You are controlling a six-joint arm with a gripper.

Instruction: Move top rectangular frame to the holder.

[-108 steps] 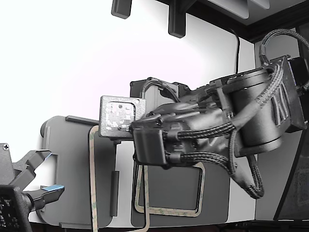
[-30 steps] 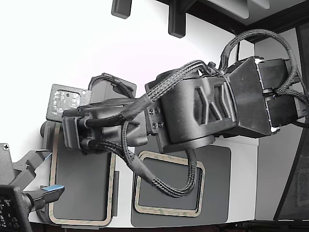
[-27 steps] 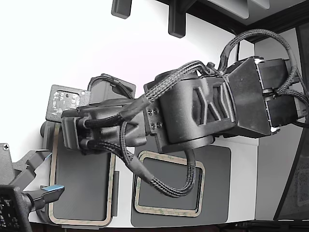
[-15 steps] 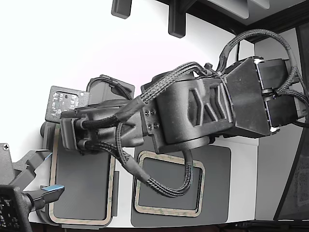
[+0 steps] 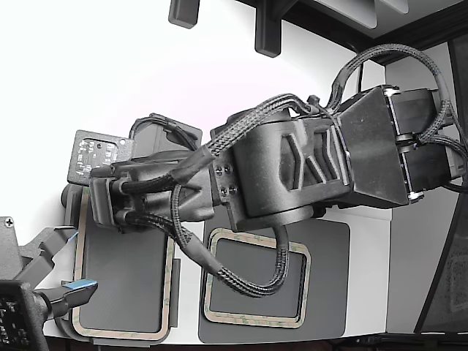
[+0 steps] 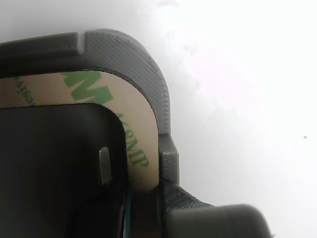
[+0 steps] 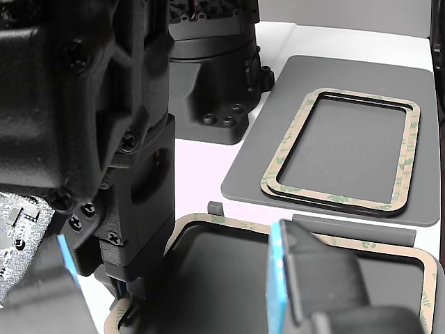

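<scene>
The top rectangular frame, beige with green print, lies flat inside the light grey holder at the exterior view's left. In the wrist view one rounded corner of the frame sits snug in the holder's corner wall. My gripper straddles the frame's strip at the holder's side notch, with its teal-edged pads against both edges of the strip. The other view shows my gripper down at the frame in the holder. In the exterior view my wrist hides the fingers.
More frames of the same kind lie stacked on a darker grey pad to the exterior view's right of the holder, also in the other view. A second arm's open gripper with blue pads stands near the holder's front edge.
3.6 s ago I held the frame tilted between pad and holder. It has since come down flat into the holder. In the last second my wrist has only shifted slightly.
</scene>
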